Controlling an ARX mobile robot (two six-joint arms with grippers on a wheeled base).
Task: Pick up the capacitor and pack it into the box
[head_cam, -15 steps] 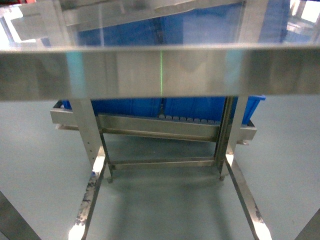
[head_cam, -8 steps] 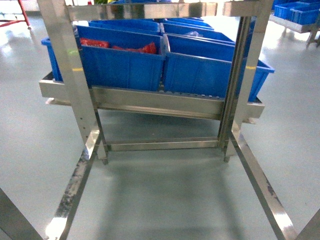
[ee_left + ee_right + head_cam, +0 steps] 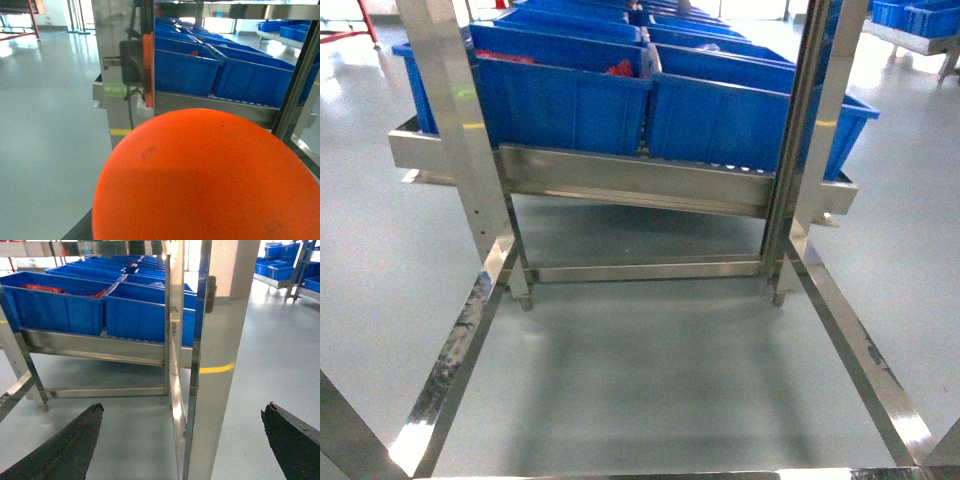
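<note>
Blue bins [image 3: 650,110] on the steel rack [image 3: 630,185] have been brought into view; right gripper [image 3: 182,440] is spread wide, left gripper's state cannot be told.

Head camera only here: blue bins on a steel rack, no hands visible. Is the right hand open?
Observer: Yes. The right wrist view shows the right hand open, fingers wide apart, holding nothing.
Operator: And the left hand?
Observer: Out of sight; an orange dome fills the lower part of the left wrist view.
Operator: Any pink box?
Observer: None in either wrist view; only blue bins on the rack.
</note>
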